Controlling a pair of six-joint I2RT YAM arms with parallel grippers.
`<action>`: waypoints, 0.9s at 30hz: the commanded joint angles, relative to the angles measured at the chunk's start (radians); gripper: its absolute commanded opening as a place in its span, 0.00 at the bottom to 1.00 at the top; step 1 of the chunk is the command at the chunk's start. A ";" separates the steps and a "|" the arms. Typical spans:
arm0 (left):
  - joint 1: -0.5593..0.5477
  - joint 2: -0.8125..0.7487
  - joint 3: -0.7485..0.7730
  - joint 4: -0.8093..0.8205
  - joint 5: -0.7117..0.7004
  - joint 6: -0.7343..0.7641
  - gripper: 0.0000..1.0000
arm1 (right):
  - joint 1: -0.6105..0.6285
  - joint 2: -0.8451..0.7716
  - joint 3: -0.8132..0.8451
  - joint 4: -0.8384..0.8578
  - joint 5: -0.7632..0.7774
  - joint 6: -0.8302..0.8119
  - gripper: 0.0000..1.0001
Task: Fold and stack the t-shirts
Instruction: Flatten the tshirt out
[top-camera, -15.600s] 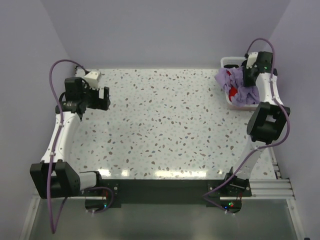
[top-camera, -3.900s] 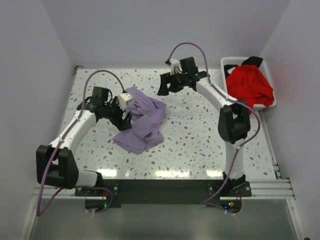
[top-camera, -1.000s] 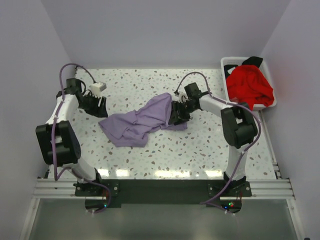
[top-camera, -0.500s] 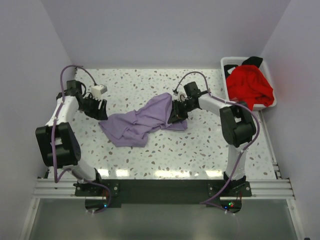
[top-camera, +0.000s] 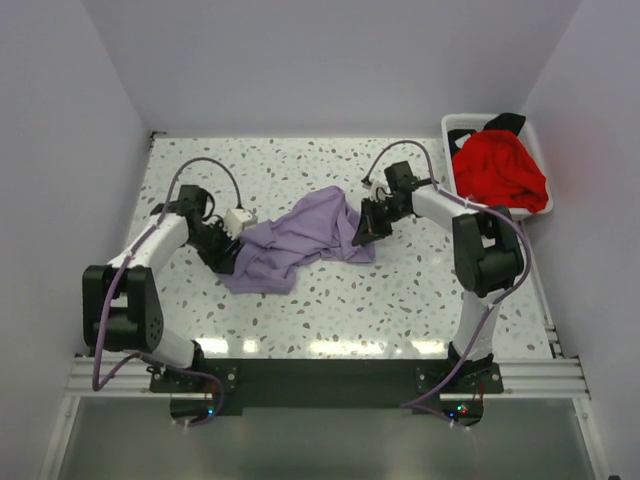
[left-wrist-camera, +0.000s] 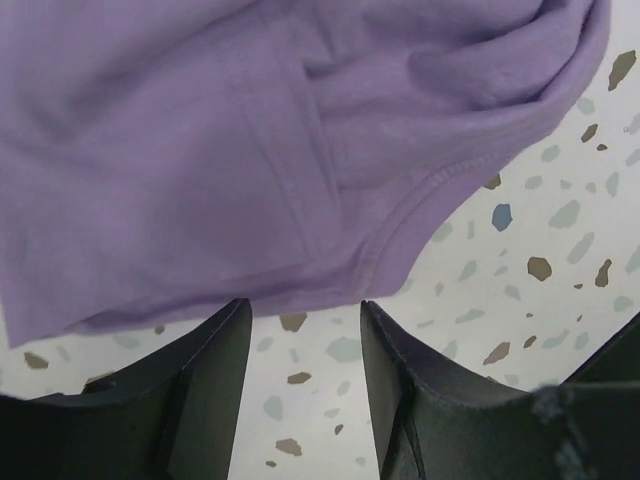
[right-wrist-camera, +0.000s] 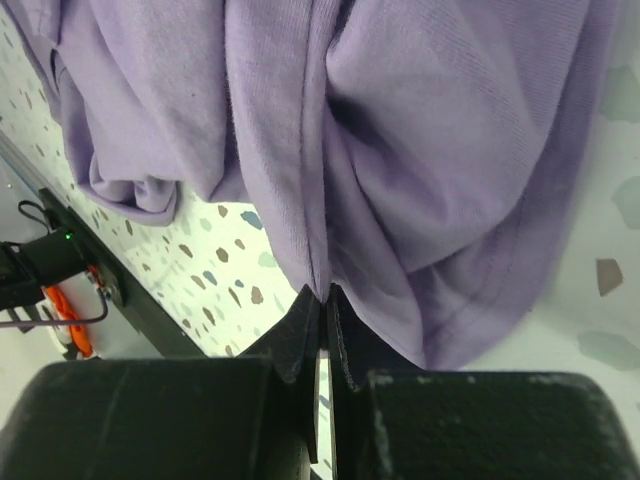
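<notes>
**Top external view.** The left gripper (top-camera: 230, 260) sits low over the table (top-camera: 300, 170), with its tips at the near-left edge of the lavender t-shirt (top-camera: 300, 238). The shirt lies rumpled and runs from this gripper across to the right gripper (top-camera: 360, 232), which meets the cloth at the opposite end. Well off to the right gripper's outer side, a white basket (top-camera: 462, 124) stands in the far corner. It holds the red t-shirt (top-camera: 500, 172), heaped above the rim, with the black t-shirt (top-camera: 508, 122) showing behind it.

**Left wrist view.** The two fingers (left-wrist-camera: 210, 385) stand moderately apart. Only speckled table shows in the gap between them, and no cloth is gripped. The shirt's stitched hem curves just ahead of the fingertips, and purple fabric fills the area beyond them.

**Right wrist view.** The fingers (right-wrist-camera: 300, 330) are pressed together on a thin vertical fold of the lavender fabric, pinched right at the tips. The cloth bunches to both sides of the grip and hangs ahead of it.
</notes>
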 joint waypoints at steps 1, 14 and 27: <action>-0.078 -0.023 -0.036 0.106 -0.076 -0.004 0.52 | -0.002 -0.061 0.038 -0.044 0.018 -0.050 0.00; -0.217 0.055 -0.082 0.228 -0.256 -0.061 0.59 | -0.020 -0.059 0.036 -0.051 0.024 -0.063 0.00; -0.233 0.075 -0.079 0.245 -0.306 -0.084 0.37 | -0.048 -0.058 0.041 -0.084 0.039 -0.096 0.00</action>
